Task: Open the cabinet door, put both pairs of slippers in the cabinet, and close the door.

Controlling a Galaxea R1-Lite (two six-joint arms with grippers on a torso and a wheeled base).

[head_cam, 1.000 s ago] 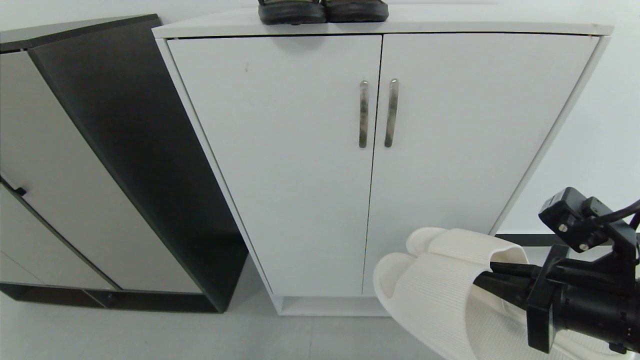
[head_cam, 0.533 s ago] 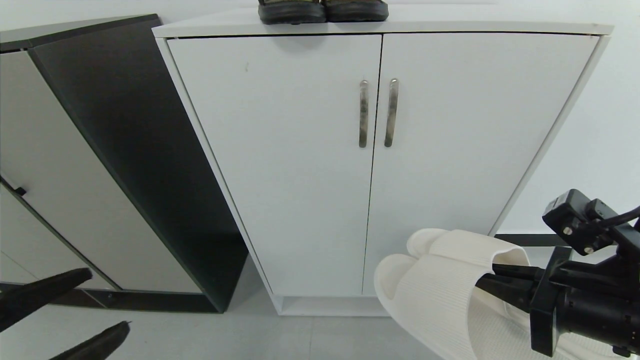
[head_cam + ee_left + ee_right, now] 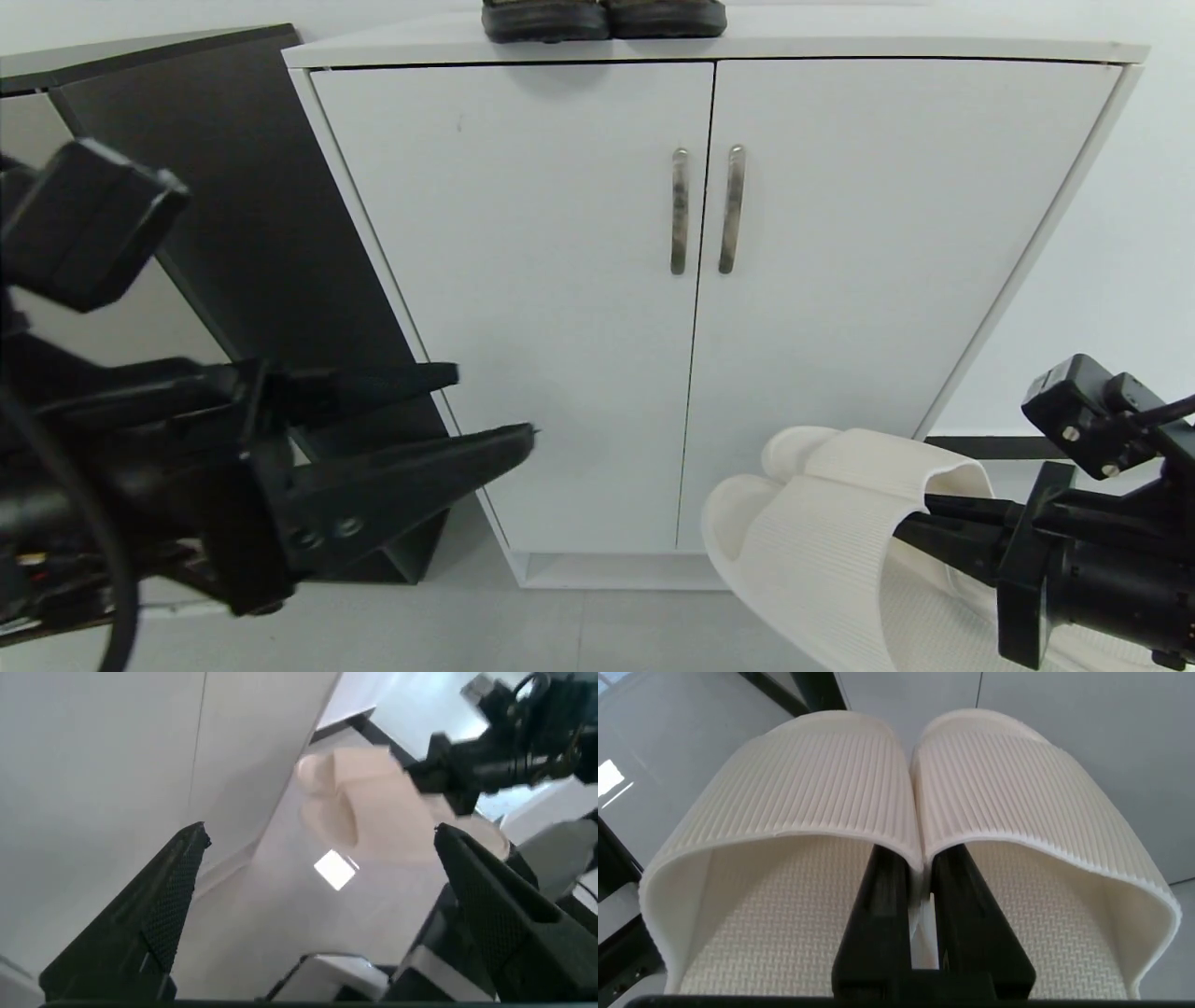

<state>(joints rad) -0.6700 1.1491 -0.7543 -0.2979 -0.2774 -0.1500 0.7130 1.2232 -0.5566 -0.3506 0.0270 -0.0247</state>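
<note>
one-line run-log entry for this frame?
cabinet doors: shut | left gripper: open, empty, before doors | right gripper: shut on white slippers | dark pair: on cabinet top

One white cabinet [image 3: 523, 280], two doors [image 3: 887, 233], two metal handles [image 3: 679, 212], two white slippers [image 3: 812, 551], two dark slippers [image 3: 546, 19], one dark cabinet [image 3: 243, 215]

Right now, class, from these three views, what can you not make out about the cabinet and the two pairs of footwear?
- Inside of the cabinet: head view, hidden behind both shut doors.
- Dark footwear on the cabinet top: head view, cut off by the upper edge.
- Heel ends of the white slippers: head view, hidden by the right gripper and cut off by the lower edge.
</note>
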